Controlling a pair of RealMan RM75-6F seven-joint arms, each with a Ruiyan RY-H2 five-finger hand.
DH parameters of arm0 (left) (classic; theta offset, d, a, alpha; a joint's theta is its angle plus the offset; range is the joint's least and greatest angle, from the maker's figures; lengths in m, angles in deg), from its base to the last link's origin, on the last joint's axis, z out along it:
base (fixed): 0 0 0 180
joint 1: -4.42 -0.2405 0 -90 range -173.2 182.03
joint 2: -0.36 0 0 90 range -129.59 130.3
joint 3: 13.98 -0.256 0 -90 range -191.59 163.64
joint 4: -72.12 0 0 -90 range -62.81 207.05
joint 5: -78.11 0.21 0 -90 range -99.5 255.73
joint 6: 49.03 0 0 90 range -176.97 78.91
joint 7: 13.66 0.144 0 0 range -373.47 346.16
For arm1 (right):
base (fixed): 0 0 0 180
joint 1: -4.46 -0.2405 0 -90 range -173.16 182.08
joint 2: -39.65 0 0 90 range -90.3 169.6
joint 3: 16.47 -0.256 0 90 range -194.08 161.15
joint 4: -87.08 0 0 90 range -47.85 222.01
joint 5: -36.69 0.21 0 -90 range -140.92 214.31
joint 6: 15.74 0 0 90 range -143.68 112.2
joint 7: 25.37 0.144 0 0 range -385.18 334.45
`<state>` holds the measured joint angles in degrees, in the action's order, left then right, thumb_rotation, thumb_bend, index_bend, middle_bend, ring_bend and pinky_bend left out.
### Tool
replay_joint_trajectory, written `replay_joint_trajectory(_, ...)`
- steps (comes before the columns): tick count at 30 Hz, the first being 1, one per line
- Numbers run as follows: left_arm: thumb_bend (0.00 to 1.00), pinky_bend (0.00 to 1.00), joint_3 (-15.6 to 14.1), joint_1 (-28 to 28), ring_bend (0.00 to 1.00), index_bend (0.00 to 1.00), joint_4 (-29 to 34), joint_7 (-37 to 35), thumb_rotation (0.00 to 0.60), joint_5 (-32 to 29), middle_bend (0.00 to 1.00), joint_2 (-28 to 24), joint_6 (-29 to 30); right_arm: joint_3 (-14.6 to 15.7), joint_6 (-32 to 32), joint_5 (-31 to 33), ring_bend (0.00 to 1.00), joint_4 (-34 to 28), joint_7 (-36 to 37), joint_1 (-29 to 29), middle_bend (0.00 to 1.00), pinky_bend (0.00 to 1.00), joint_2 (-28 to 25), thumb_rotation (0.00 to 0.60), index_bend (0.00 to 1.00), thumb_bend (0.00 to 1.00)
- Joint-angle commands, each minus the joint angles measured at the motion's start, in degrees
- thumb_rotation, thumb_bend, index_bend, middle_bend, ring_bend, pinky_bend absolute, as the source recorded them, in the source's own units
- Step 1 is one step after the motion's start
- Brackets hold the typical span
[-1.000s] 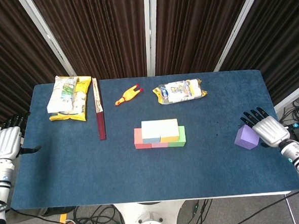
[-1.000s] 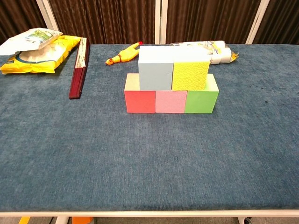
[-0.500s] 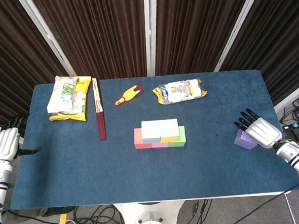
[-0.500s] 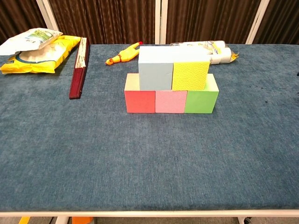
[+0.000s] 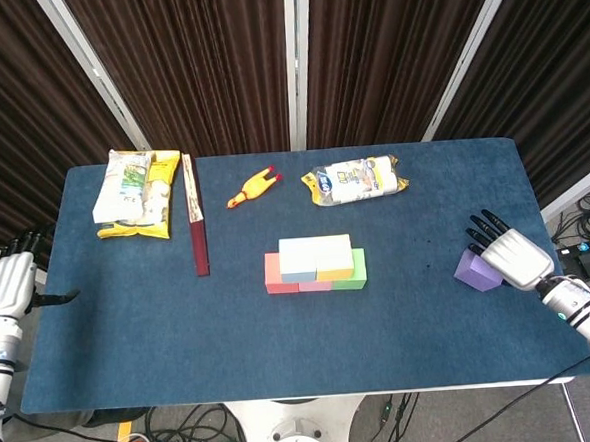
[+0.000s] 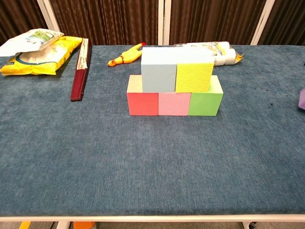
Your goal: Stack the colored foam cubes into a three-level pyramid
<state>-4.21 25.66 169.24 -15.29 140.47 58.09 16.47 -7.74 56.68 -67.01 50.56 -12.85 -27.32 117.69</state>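
Observation:
In the middle of the blue table [image 5: 181,328] a red cube [image 6: 143,103], a pink cube [image 6: 174,104] and a green cube [image 6: 205,102] form a row. On top sit a light blue cube [image 6: 158,71] and a yellow cube [image 6: 194,74]. The stack also shows in the head view, with the light blue and yellow cubes uppermost. A purple cube [image 5: 470,268] is near the right edge. My right hand [image 5: 507,254] holds it from the right, fingers over its top; the thumb is hidden. Only a sliver of the purple cube [image 6: 302,99] reaches the chest view. My left hand [image 5: 8,284] hangs empty off the table's left edge.
At the back left lie a yellow snack bag [image 5: 138,191] and a dark red folded fan [image 5: 196,227]. A yellow rubber chicken [image 5: 252,189] and a clear packet [image 5: 356,180] lie behind the stack.
My right hand has drifted left toward the stack and the purple cube has moved with it, now entering the chest view's right edge. The left hand has barely shifted.

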Motion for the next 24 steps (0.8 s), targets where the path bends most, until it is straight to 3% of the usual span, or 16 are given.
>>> replay_joint_trajectory(1, 0.07, 0.1, 0.1, 0.0, 0.0, 0.09, 0.2, 0.4, 0.6, 0.0, 0.06, -0.2, 0.1, -2.7, 2.8, 1.7, 0.0, -6.4, 1.6, -1.1, 0.17, 0.0, -2.7, 0.6, 0.46, 0.09)
replay_joint_trajectory(6, 0.07, 0.1, 0.2, -0.1, 0.0, 0.09, 1.1, 1.0, 0.6, 0.3, 0.06, -0.7, 0.2, -5.1, 1.8, 3.3, 0.0, -24.3, -0.6, -3.5, 0.17, 0.0, -11.6, 0.6, 0.46, 0.1)
replay_joint_trajectory(11, 0.07, 0.1, 0.4, -0.1, 0.0, 0.09, 1.6, 1.3, 0.6, 0.6, 0.06, -1.0, 0.4, -7.6, -4.9, 6.0, 0.0, -43.9, -3.1, -7.4, 0.17, 0.0, -21.7, 0.6, 0.45, 0.12)
replay_joint_trajectory(16, 0.06, 0.1, 0.6, -0.1, 0.0, 0.09, 2.0, 1.4, 0.6, 0.5, 0.06, -1.5, 0.2, -10.7, -9.8, 8.2, 0.0, -53.9, -2.7, -10.9, 0.18, 0.0, -28.5, 0.6, 0.44, 0.14)
replay_joint_trajectory(24, 0.06, 0.1, 0.4, -0.5, 0.0, 0.09, 2.5, 1.6, 0.6, 0.7, 0.06, -1.7, 0.5, -15.6, -19.0, 14.1, 0.0, -62.4, -3.4, -16.0, 0.18, 0.0, -34.8, 0.6, 0.37, 0.15)
